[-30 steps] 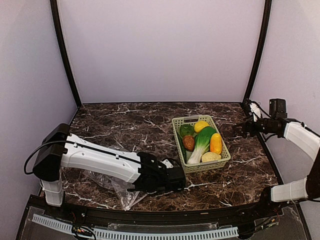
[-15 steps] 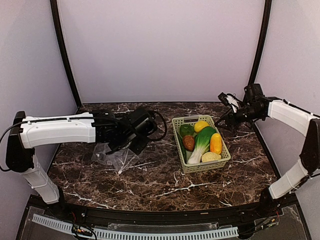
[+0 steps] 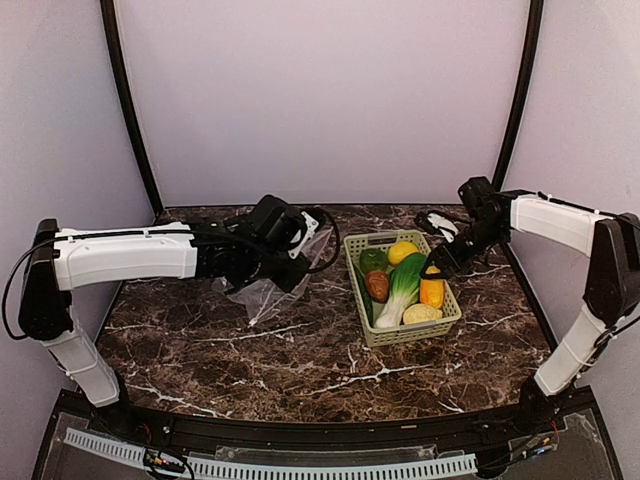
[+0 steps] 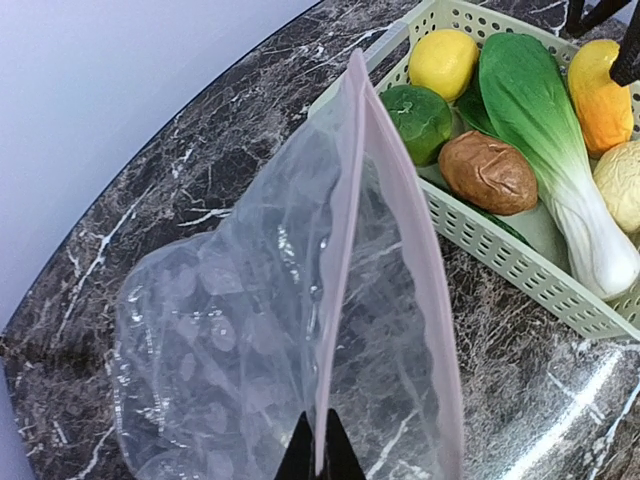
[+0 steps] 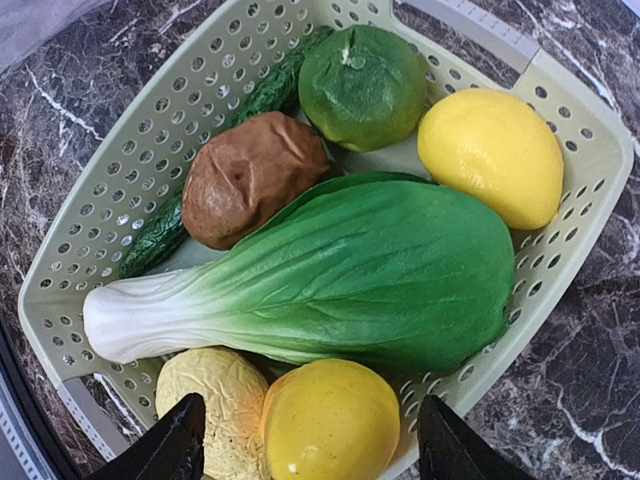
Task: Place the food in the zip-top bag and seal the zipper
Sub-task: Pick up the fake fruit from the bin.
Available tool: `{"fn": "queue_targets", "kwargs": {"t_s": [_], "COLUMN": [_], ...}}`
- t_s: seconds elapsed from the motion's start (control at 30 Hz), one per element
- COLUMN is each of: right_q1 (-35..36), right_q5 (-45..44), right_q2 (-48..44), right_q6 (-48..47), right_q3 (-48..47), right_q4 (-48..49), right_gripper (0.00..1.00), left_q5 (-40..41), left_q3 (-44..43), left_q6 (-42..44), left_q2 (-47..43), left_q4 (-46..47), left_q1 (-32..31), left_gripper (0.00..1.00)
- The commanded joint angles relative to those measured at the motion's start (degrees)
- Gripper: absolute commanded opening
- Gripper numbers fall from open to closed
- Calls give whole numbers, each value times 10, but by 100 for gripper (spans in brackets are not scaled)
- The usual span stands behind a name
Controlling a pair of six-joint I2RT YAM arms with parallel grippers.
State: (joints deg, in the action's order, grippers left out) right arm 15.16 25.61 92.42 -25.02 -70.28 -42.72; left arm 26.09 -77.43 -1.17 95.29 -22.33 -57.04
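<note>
**Left gripper** (image 4: pixel 320 458): clenched on the pink zipper strip (image 4: pixel 347 190) of the clear bag (image 4: pixel 230 340). In the wrist view the fingertips show at the bottom centre of the frame.

**Clear bag:** held up off the dark marble table (image 3: pixel 300 355), left of centre in the overhead view and just left of the basket. The two lips of its mouth stand parted, not pressed together. Its far corner reaches toward the basket's near corner, and whether it touches the basket cannot be told.

**Right gripper** (image 5: pixel 312 452): released, fingers spread wide. It hovers over the right side of the basket in the overhead view, one finger to each side of the orange-yellow piece (image 5: pixel 330 420), with a gap showing on both sides.

**Light green lattice basket** (image 5: pixel 560 95): stands on the table right of centre in the overhead view and holds all the food.

**Contents of the basket, as seen from the right wrist:**
- Bok choy (image 5: pixel 350 270): lies across the middle, white stalk toward the left of the frame.
- Lemon (image 5: pixel 490 155): upper right.
- Green pepper (image 5: pixel 362 85): top centre.
- Red-brown piece (image 5: pixel 252 178): left of centre, touching the bok choy.
- Pale yellow piece (image 5: pixel 212 400): lower left, beside the orange-yellow piece.
</note>
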Motion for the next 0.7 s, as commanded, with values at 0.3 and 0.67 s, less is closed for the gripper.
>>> {"fn": "queue_targets", "kwargs": {"t_s": [0.3,0.67], "right_q1": [14,14], "right_q5": [-54,-10], "right_q2": [24,-37], "right_q6": [-3,-14], "right_q3": [-13,-82], "right_q4": [-53,-99], "right_gripper": [45,19], "left_q5": [-86,-92], "left_q3": [75,74], "left_q6": [-25,-33], "left_q2": [-66,-41], "left_q4": [65,80], "left_q1": [24,25], "left_gripper": [1,1]}}
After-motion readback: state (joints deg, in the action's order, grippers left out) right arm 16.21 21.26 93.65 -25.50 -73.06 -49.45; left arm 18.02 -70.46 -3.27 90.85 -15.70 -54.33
